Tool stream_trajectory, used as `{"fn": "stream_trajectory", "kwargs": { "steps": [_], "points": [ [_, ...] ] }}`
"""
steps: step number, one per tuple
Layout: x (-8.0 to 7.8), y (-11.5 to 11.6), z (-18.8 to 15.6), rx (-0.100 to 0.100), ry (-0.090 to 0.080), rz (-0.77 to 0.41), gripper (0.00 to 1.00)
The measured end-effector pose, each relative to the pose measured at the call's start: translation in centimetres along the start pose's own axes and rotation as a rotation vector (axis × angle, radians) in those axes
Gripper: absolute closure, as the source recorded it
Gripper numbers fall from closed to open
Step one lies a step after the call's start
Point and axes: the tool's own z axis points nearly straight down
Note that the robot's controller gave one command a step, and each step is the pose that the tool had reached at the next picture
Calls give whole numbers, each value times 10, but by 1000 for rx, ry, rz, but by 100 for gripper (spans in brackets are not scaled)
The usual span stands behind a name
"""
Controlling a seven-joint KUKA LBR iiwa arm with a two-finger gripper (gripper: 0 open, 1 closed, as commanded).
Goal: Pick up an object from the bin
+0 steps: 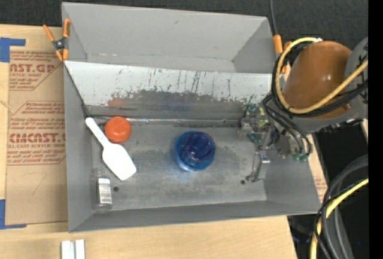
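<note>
The pincer (258, 169) hung low over the right end of the grey bin (161, 36), above bare floor. Whether it was apart or together could not be told. The nearest thing was a blue round lid-like piece (194, 150), which lay on the floor beside the pincer, toward the bin's middle and clear of it. Well beyond that, at the end of the bin far from the pincer, lay an orange ball (118, 130) touching a white plastic scoop (111, 150). A small clear vial (103, 191) lay in the near corner, farthest from the pincer.
</note>
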Motion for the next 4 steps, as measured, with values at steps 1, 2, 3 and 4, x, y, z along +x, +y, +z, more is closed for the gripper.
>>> {"fn": "stream_trajectory", "kwargs": {
  "steps": [1, 2, 3, 4],
  "points": [
    [-45, 62, 103, 0, 0, -129, 0],
    [-22, 84, 72, -2, 2, -70, 0],
    [-40, 115, 79, 0, -5, -468, 0],
    [-53, 176, 117, -3, -1, -199, 0]
  ]
}}
